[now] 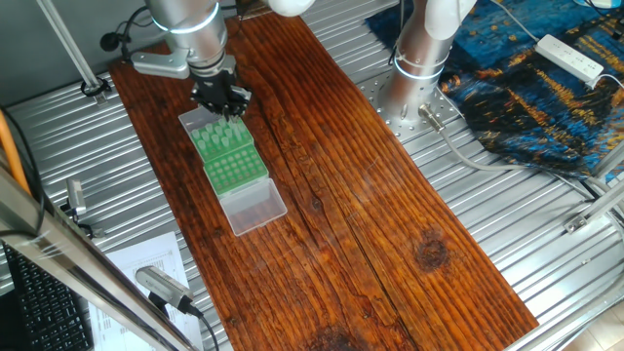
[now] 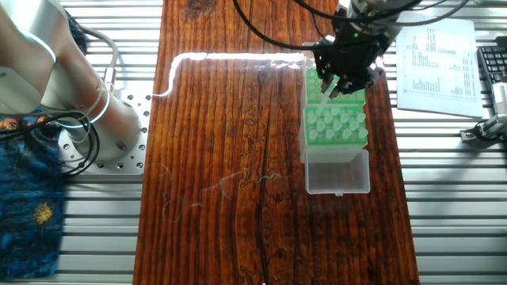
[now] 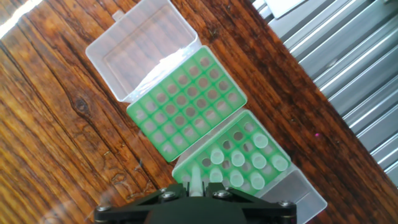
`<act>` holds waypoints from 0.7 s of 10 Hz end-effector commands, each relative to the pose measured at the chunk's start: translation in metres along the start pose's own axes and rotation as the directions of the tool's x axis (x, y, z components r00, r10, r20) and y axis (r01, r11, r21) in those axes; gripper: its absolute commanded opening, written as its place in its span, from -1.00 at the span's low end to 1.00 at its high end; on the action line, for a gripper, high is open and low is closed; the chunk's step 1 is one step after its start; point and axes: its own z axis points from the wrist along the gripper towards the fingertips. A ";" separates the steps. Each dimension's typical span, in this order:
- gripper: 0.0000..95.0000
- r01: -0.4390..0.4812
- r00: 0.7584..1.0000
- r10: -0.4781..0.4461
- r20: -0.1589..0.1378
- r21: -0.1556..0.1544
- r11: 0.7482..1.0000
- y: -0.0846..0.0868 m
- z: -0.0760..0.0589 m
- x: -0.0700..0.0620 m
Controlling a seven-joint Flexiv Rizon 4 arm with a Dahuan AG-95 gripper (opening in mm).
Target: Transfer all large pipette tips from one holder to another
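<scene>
Tabletop [image 1: 370, 195] is dark stained wood, heavy grain, kinda glossy where the light glares off it. It sits on ribbed bare metal [image 1: 546, 244]. Green racks [image 3: 186, 109] look like matt plastic, and the hinged lid [image 3: 140, 50] is clear, slightly frosted plastic. The pipette tips [image 3: 245, 158] are translucent whitish plastic. Blue patterned cloth [image 1: 526, 78] looks soft.

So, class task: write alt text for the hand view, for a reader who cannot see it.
The gripper at the bottom edge holds one whitish pipette tip over a green rack carrying more tips. A second green rack, its holes empty, sits beside it with its clear lid open on the wooden table.
</scene>
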 end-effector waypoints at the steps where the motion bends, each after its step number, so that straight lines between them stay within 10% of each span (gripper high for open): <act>1: -1.00 0.010 1.000 -0.010 -0.001 -0.003 1.000 0.000 -0.007 0.002; 7: -1.00 0.020 1.000 -0.020 -0.010 -0.002 1.000 0.005 -0.029 0.003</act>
